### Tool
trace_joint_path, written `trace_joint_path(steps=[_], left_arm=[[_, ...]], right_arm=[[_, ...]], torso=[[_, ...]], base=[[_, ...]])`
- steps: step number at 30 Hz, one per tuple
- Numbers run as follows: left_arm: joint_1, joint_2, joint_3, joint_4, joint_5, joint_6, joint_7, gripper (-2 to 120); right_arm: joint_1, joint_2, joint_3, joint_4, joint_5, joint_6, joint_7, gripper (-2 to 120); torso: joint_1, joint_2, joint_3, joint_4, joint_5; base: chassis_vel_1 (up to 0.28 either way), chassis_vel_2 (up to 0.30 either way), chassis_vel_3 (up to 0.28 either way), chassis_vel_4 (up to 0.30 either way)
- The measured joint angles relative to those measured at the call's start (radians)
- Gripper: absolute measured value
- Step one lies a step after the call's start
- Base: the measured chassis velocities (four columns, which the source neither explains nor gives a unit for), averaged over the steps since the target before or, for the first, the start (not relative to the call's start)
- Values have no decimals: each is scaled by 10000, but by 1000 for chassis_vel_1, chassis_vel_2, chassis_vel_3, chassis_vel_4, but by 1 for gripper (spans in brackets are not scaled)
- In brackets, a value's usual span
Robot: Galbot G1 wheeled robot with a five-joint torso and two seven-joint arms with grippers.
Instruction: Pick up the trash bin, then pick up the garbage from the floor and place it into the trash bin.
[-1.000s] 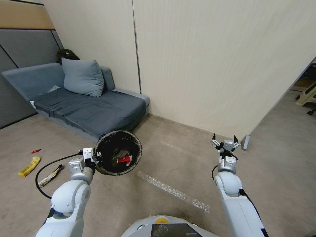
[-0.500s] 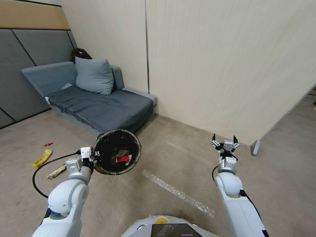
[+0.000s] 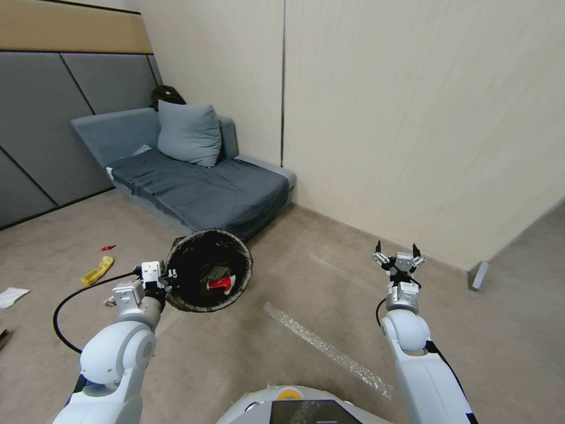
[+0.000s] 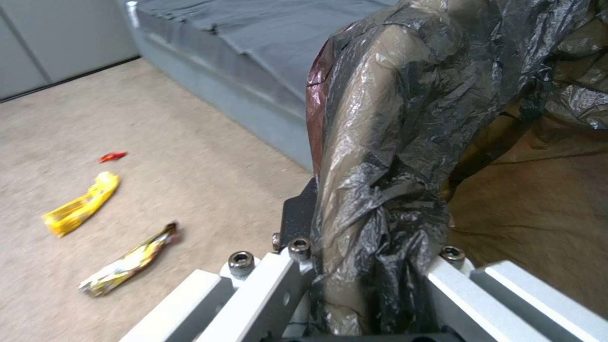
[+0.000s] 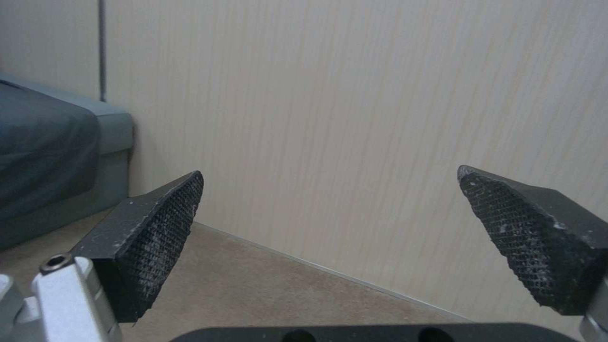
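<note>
The left arm rises from the lower left of the head view, its white shoulder joint low in the frame and its forearm reaching up and forward, with a black cable looping out to the left beside it. The left gripper (image 3: 160,281) sits left of centre with its jaws clamped together on the trash bin (image 3: 207,271) rim. The right arm rises from the lower right, forearm stretched forward, and the right gripper (image 3: 395,254) stands right of centre, fingertips (image 5: 152,232) pointing up and spread wide with nothing between them.
</note>
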Motion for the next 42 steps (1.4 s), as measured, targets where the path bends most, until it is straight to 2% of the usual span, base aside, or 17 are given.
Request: trace_joint_path(steps=[21, 34, 42], left_arm=[[80, -201, 99, 151, 64, 27, 64, 1], [44, -126, 249, 172, 39, 95, 185, 1], [41, -152, 261, 121, 43, 133, 152, 1]], right_arm=[[-342, 444, 259, 139, -347, 108, -643, 100], [-965, 750, 590, 911, -746, -155, -938, 100], [-1081, 748, 730, 976, -701, -63, -922, 100]], torso=[[0, 0, 1, 0, 0], [1, 0, 0, -2, 0], [1, 0, 0, 1, 1]], base=[[23, 19, 20, 21], [25, 20, 21, 18], [37, 43, 54, 49]])
